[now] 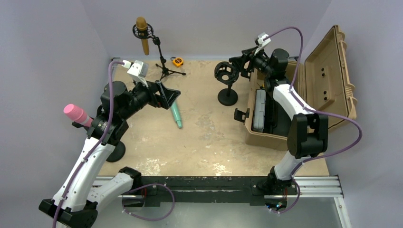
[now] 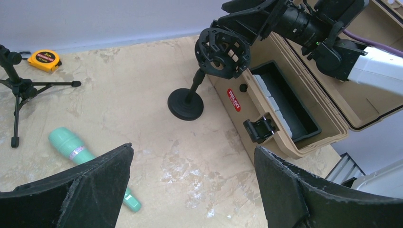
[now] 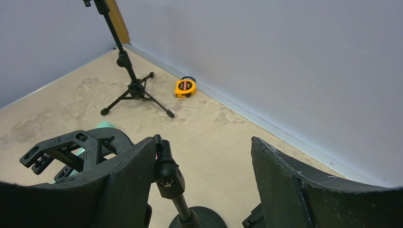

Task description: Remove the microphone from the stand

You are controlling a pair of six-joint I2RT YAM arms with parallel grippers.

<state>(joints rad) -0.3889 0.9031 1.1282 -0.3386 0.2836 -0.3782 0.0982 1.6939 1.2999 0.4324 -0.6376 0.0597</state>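
Note:
A gold microphone (image 1: 142, 35) sits in a tripod stand (image 1: 164, 66) at the back left. A pink microphone (image 1: 76, 114) sits in a round-base stand (image 1: 116, 151) beside my left arm. A green microphone (image 1: 176, 115) lies loose on the table; it also shows in the left wrist view (image 2: 76, 152). A black stand with an empty shock mount (image 1: 227, 73) is at centre right. My left gripper (image 1: 166, 97) is open and empty above the green microphone. My right gripper (image 1: 242, 61) is open, with the empty stand's swivel joint (image 3: 166, 173) between its fingers, close against the left one.
An open tan case (image 1: 328, 71) stands at the right, with a grey item inside (image 1: 260, 109). A yellow tape measure (image 1: 177, 61) lies by the back wall. Walls close the left, back and right sides.

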